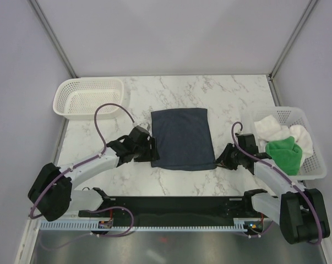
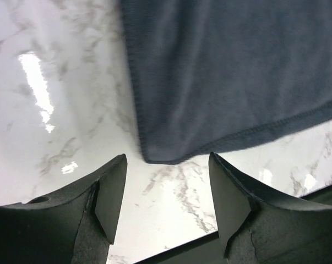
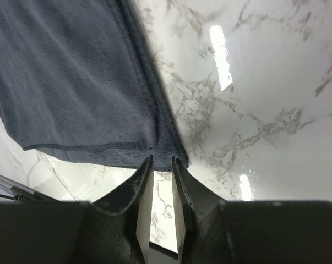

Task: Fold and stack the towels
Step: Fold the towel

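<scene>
A dark navy towel (image 1: 182, 138) lies folded flat in the middle of the marble table. My left gripper (image 1: 153, 153) stands open just short of its near left corner (image 2: 149, 157), with only bare marble between the fingers (image 2: 113, 192). At the near right corner (image 3: 168, 157) my right gripper (image 3: 162, 159) has its jaws a narrow gap apart, tips at the towel's edge, and marble shows between them. A bright green towel (image 1: 285, 153) and a fluffy white towel (image 1: 267, 129) lie bunched in the right basket.
A white mesh basket (image 1: 314, 165) at the right edge holds the green and white towels. An empty white mesh basket (image 1: 88, 96) stands at the back left. Grey walls close in the table on three sides.
</scene>
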{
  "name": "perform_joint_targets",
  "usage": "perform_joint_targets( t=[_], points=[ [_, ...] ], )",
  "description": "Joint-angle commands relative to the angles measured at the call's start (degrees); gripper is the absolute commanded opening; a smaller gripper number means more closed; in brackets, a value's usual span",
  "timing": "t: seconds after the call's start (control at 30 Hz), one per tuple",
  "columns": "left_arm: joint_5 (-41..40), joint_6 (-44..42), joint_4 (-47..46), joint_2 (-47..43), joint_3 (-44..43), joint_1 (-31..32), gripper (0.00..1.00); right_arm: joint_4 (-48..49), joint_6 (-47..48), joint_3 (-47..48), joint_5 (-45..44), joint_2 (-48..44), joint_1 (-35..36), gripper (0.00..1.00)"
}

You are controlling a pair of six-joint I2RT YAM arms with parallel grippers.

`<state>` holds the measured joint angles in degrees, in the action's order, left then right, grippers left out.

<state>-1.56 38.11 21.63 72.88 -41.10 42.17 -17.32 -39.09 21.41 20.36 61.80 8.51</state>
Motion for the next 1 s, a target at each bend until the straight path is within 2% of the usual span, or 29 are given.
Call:
perform_joint_targets(
  t=[0.0,0.2,0.37,0.4,0.6,0.8,0.97],
  points=[
    [0.86,3.46,-0.18,-1.95,3.56,-3.93,0.69,-4.38,3.31,5.48,-2.25,-3.52,0.1,0.27],
    [0.86,3.46,-0.18,1.73,7.51,-5.17,0.69,-5.97,3.58,10.14,-1.2,-4.67,0.1,0.32],
    [0.86,3.46,-0.18,4.46,9.9,-5.17,0.69,-5.62,4.28,10.15,-1.02,-4.5,0.1,0.32],
    [12.95,2.68,-21.15,4.81,10.86,-5.17,0.74,-5.44,4.46,10.06,-0.94,-4.58,0.01,0.33],
    [19.22,2.67,-33.65,6.74,13.85,-5.17,0.74,-3.6,4.73,8.48,0.12,-4.67,0.1,0.33],
    [20.11,2.94,-33.23,6.84,13.42,-5.08,0.73,-3.33,5.34,8.47,0.47,-4.76,0.19,0.33],
    [19.23,3.9,-23.68,-0.34,10.52,-5.08,0.7,-3.33,5.43,8.65,0.65,-5.02,0.19,0.33]
  ],
)
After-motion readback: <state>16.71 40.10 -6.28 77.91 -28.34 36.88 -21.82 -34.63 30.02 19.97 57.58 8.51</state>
